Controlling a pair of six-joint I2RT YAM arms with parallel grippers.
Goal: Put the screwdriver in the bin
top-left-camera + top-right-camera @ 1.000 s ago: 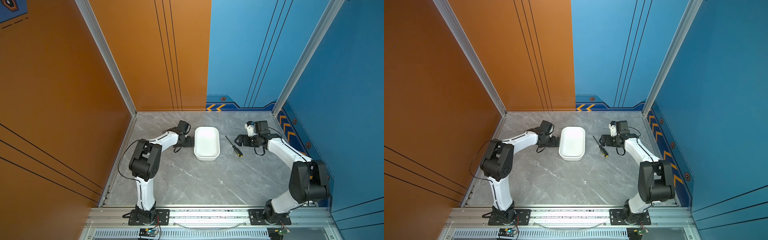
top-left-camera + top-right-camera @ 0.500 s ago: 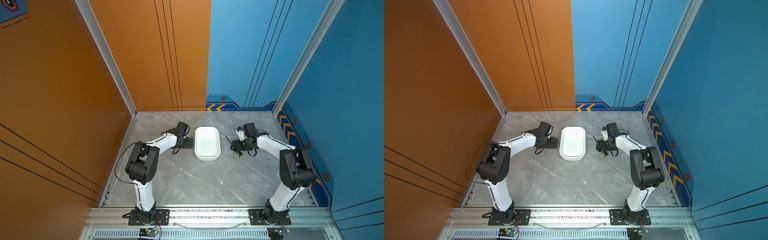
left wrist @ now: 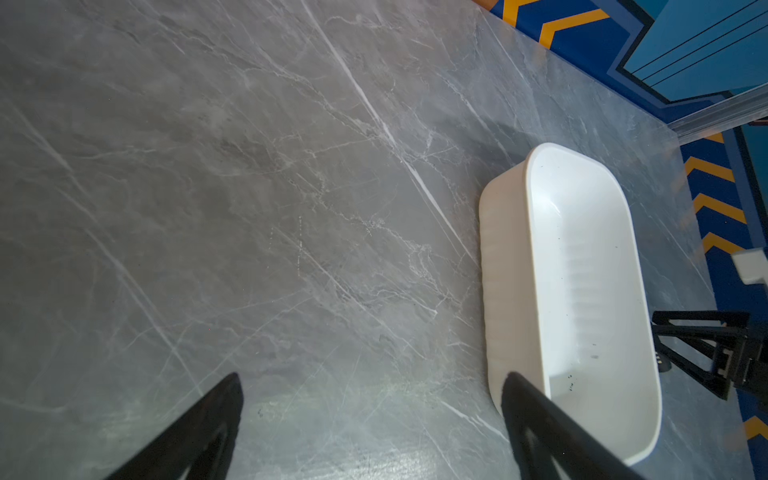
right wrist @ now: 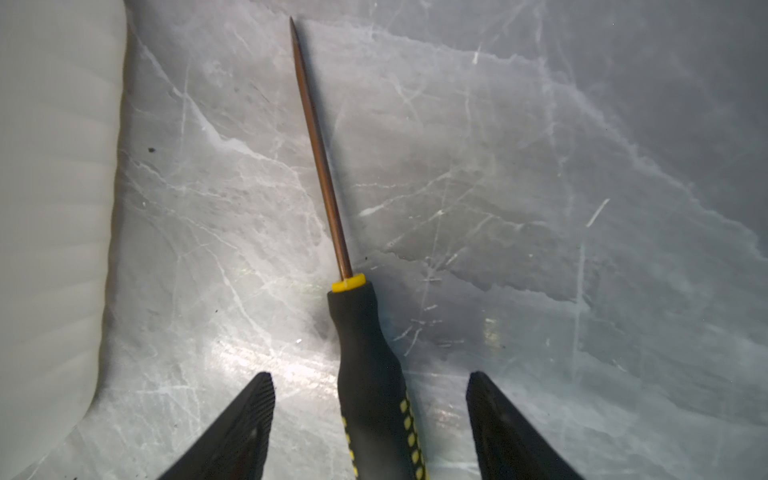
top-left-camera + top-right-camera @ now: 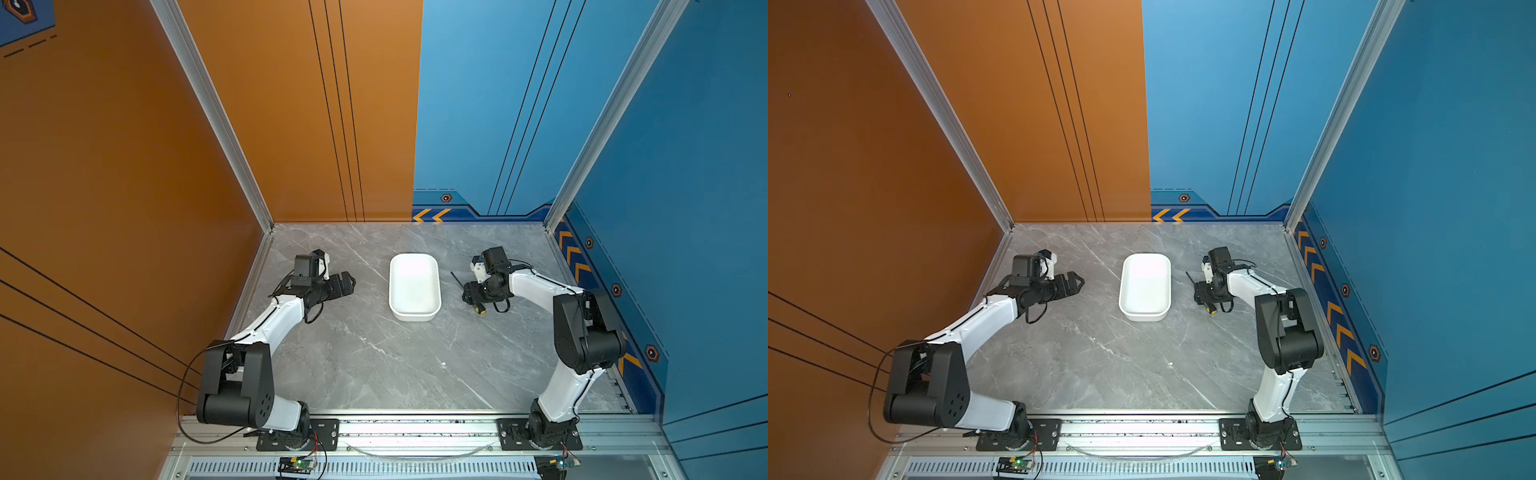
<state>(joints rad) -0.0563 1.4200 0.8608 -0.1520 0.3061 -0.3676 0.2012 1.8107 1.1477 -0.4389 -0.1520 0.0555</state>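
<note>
Just off the right side of the shallow white plastic bin with rounded corners (image 5: pixel 413 316), the small screwdriver with the black, yellow-dotted handle and thin dark shaft (image 4: pixel 365 353) lies flat on the grey marble tabletop (image 5: pixel 374 365). It is outside the tub, its tip aimed toward the back wall and slanting a touch toward the bin's long side. The right gripper (image 4: pixel 369 376) is low over the handle with its jaws apart, one finger on each side, and marble shows in both gaps, so nothing is clamped. A band of bare stone runs between the shaft and the bin wall in the right wrist view. Across the bin, the left gripper (image 5: pixel 347 282) hangs with its jaws spread wide and only tabletop between them. In both top views a stretch of marble separates it from the bin's left wall. The whole front half of the table lies open, well apart from both tools.
</note>
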